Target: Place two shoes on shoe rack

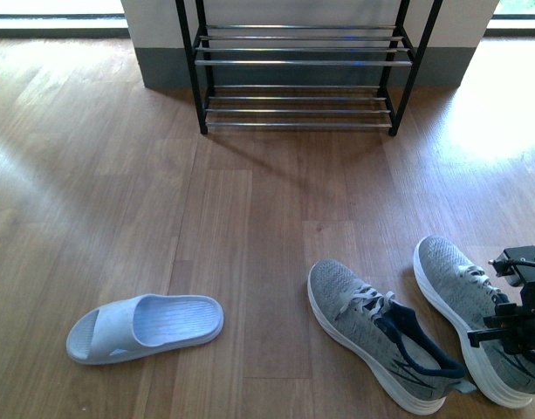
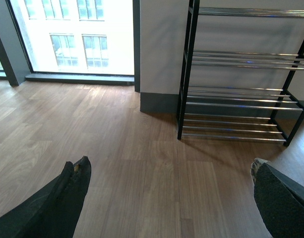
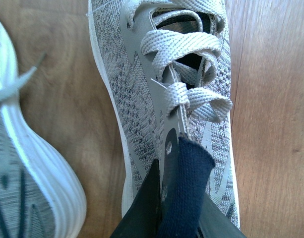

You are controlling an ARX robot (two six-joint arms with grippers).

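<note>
Right hand (image 3: 184, 198) seems closed on the dark tongue of the right sneaker (image 3: 137, 99); left hand (image 2: 169, 166) gapes wide, empty, facing the rack (image 2: 241, 99).

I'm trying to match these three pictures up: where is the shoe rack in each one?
Front view: shoe rack at the top centre, against the wall.
Left wrist view: shoe rack against that wall, beside the window.
Right wrist view: not in it; a grey sneaker fills it.
Shared landmark: the wooden floor.
</note>
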